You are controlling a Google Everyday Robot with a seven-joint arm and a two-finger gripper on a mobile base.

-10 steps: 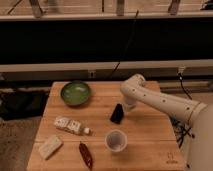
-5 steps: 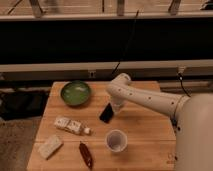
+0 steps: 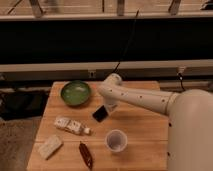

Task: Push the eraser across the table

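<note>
Robot body (image 3: 192, 132): white rounded bulk filling the lower right of the frame.
Table (image 3: 145, 130): light wooden top of plank strips, spread across the lower centre of the frame, in front of a dark wall with pale horizontal rails.
Arm (image 3: 140, 97): white, reaching from the right of the frame leftward over the table and bending down at centre.
Green bowl (image 3: 75, 93): round, on the upper left part of the table, well left of the arm's bend.
Paper cup (image 3: 115, 140): pale, upright, open mouth up, at lower centre, below the eraser and apart from it.
Pale block (image 3: 50, 146): whitish, sponge-like, near the lower left corner of the table.
Bottle (image 3: 71, 125): light, elongated, lying at a slant between the bowl and the pale block.
Dark red object (image 3: 86, 155): slim, pepper-like, near the table's front edge, left of the cup.
Gripper (image 3: 110, 107): at centre of the frame, low over the table, below the arm's bend.
Eraser (image 3: 100, 114): small black flat block, tilted, at centre of the table, immediately lower left of the gripper and against its tip as far as can be seen.
Jaws: cannot tell whether apart or together.
</note>
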